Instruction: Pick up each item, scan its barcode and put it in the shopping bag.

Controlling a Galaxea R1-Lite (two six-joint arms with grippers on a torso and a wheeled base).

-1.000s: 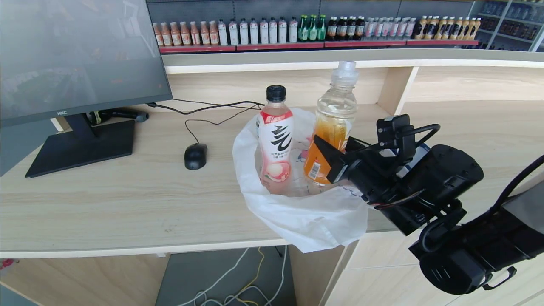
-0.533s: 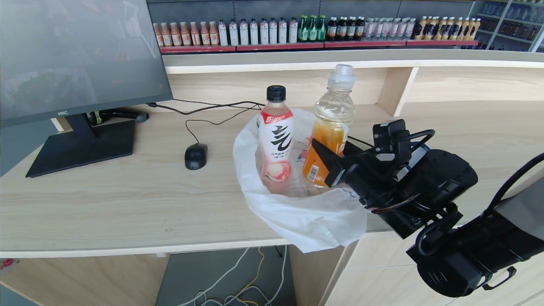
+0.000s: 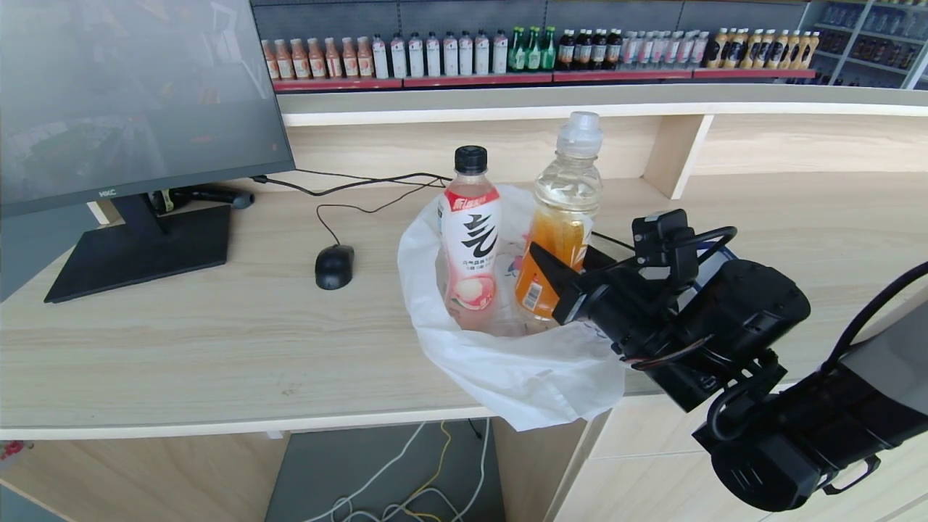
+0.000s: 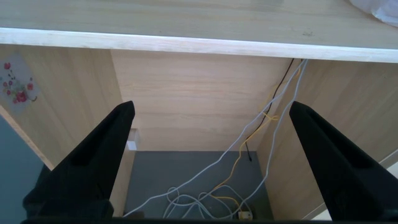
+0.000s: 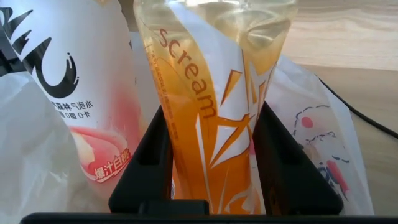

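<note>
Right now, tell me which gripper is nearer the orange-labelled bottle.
Right. The right gripper is shut on the orange-labelled bottle; the left gripper hangs open below the counter edge, well apart.

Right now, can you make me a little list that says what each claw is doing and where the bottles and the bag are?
Right claw: shut on the orange bottle, low on its label
Orange bottle: upright, its bottom down inside the bag
Pink bottle: standing in the bag, beside the orange bottle
Bag: white, open, on the counter near its front edge
Left claw: open, holding nothing, down below the counter's edge
Also on the counter: mouse, monitor
</note>
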